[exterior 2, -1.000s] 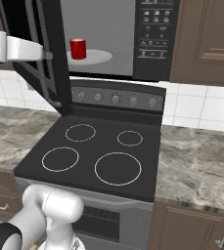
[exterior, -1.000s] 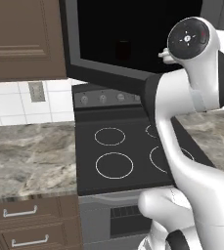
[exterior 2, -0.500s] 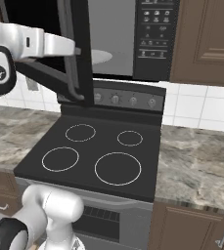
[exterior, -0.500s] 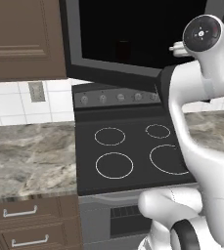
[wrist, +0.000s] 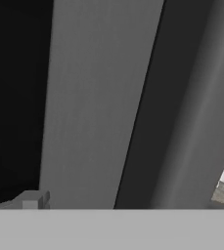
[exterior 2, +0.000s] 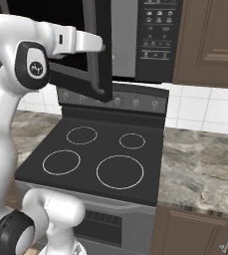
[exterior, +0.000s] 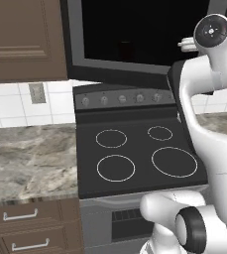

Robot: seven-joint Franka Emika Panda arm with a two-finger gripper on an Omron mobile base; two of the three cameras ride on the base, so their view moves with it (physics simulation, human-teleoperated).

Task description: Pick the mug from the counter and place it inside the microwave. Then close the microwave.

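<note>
- Microwave point(exterior 2: 158, 40) door point(exterior 2: 93, 50) stands part-swung above the stove point(exterior 2: 93, 159). The arm point(exterior 2: 60, 42) reaches against the door, probably to push it shut.
- Gripper tips are hard to make out; the jaws stand wide apart and nothing is seen held.
- Mug is hidden behind the door, so its place cannot be confirmed.
- Count: one microwave, one door, one stove with four burner rings point(exterior: 116, 167), one counter point(exterior: 30, 158) flanking the stove.
</note>
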